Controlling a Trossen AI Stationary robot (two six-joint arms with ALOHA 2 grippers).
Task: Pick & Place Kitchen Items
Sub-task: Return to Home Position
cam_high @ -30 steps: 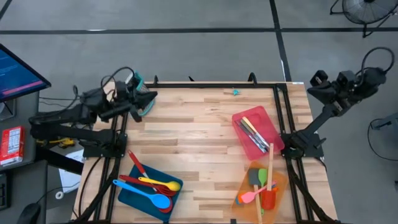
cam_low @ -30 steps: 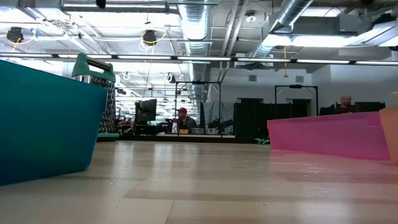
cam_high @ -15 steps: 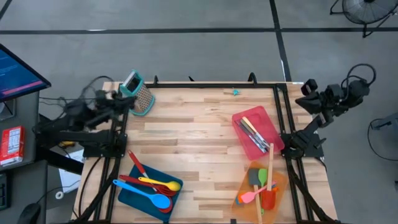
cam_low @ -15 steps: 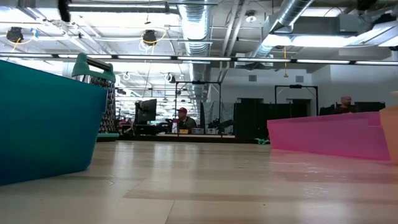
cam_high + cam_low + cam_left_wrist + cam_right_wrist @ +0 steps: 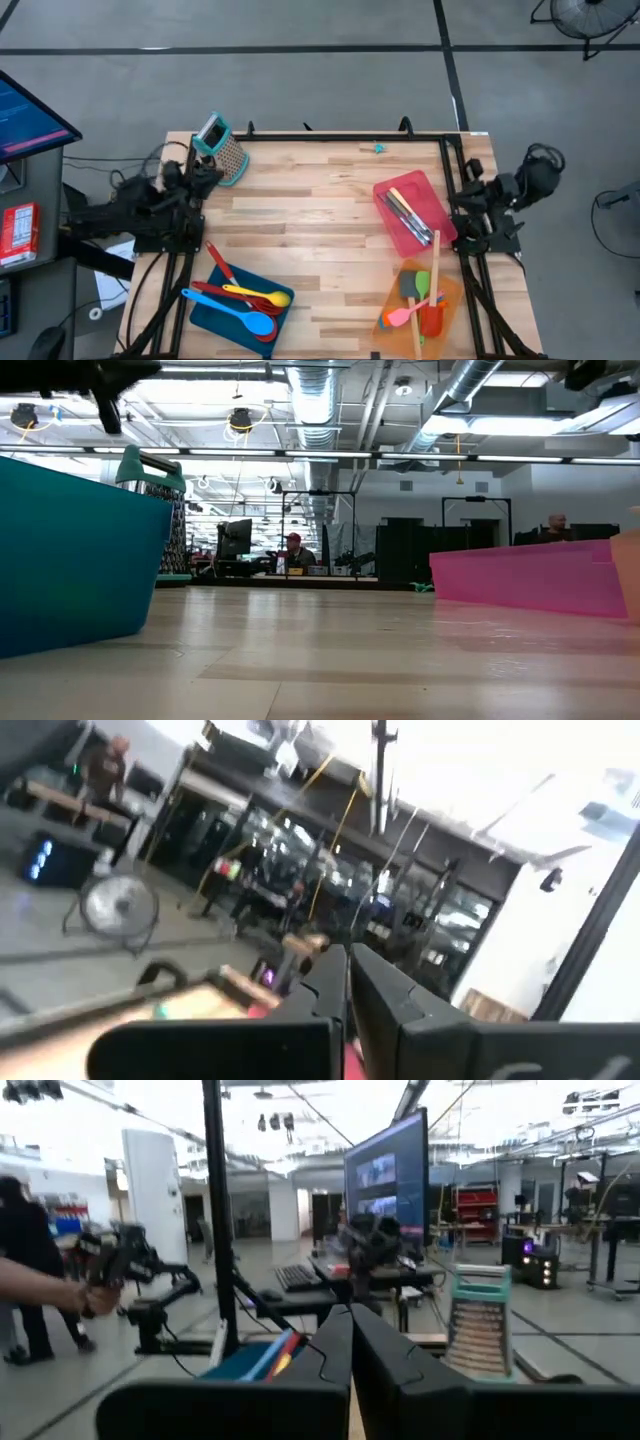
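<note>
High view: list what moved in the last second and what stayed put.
Both arms folded back toward their bases. The left gripper drew away from the grater toward the table's left edge; the right gripper pulled in beside its right edge. Both are shut, holding nothing. Grater, trays and utensils did not move.

An open-plan lab workshop: exposed ceiling ducts [image 5: 315, 400], desk monitor [image 5: 235, 538], big screen [image 5: 385, 1170], concrete floor [image 5: 300, 90].

Overhead, tabletop-level, wrists outward, grater [image 5: 228, 155] shared
</note>
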